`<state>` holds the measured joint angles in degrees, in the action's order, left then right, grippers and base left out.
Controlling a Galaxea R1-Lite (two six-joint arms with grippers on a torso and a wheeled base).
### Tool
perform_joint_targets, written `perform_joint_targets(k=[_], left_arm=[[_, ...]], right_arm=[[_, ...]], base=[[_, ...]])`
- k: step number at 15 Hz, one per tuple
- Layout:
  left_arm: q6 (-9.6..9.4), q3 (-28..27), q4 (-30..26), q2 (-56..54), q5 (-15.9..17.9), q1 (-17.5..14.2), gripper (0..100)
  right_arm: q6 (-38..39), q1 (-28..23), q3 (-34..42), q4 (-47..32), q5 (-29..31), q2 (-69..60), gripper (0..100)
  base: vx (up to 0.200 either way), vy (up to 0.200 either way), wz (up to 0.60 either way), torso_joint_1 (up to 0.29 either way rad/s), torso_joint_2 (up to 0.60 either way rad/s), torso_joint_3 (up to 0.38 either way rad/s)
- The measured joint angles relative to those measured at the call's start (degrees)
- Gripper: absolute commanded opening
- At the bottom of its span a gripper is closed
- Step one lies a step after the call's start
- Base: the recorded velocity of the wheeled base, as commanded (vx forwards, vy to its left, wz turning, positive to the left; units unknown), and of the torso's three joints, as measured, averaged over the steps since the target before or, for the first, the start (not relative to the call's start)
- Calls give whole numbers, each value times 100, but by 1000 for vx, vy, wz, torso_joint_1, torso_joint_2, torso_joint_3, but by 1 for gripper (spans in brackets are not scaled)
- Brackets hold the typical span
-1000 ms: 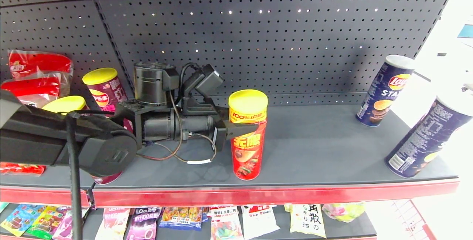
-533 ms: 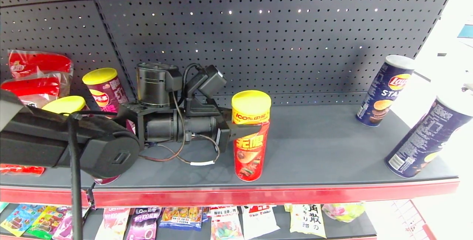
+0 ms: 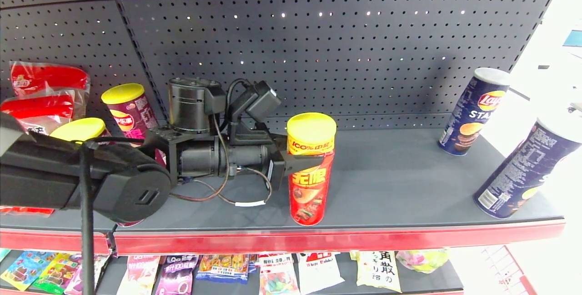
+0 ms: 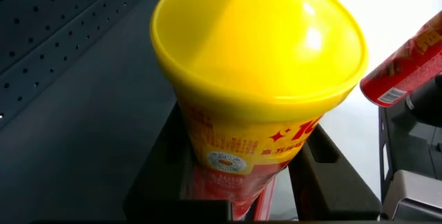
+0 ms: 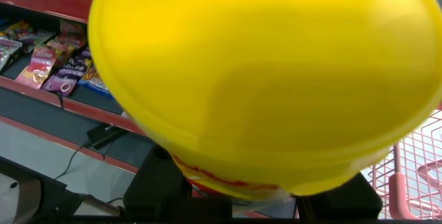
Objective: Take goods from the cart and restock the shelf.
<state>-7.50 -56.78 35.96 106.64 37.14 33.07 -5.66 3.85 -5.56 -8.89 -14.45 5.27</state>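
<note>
A red chip can (image 3: pixel 309 181) with a yellow lid stands upright on the dark shelf board (image 3: pixel 400 181), near its red front edge. My left gripper (image 3: pixel 313 161) comes in from the left and is shut on the can just under the lid. In the left wrist view the same can (image 4: pixel 255 79) sits between the black fingers (image 4: pixel 162 165). My right gripper (image 5: pixel 242 196) is shut on a second red can with a yellow lid (image 5: pixel 262 65), held in front of the lower shelves.
Two dark blue cans (image 3: pixel 473 111) (image 3: pixel 523 172) stand at the shelf's right end, the nearer one tilted. Purple cans with yellow lids (image 3: pixel 129 108) and red bags (image 3: pixel 45 90) crowd the left end. Snack packets (image 3: pixel 273 272) fill the shelf below. A red wire cart (image 5: pixel 414 175) is nearby.
My left arm has carried the red can a little to the right and slightly toward the shelf's front edge. The blue and purple cans have not moved.
</note>
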Motion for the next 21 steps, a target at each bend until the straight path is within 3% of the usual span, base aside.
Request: perform_joint_targets(k=[7,8,14,21], left_arm=[[-40,201,73,-41,-50,6,0],[-40,216,68,-52,-56,6,100],[-13,519,-5,-243,-134,-50,100],[-24,2220,29,-1740,-135,-778,100]], right_arm=[[2,0,5,2,2,0,0],[2,0,5,0,2,0,0],[5,0,5,0,5,5,0],[2,-61,-45,-4,0,62,0]], base=[[0,0,0,0,0,0],[0,0,0,0,0,0],[0,0,0,0,0,0],[0,0,0,0,0,0]])
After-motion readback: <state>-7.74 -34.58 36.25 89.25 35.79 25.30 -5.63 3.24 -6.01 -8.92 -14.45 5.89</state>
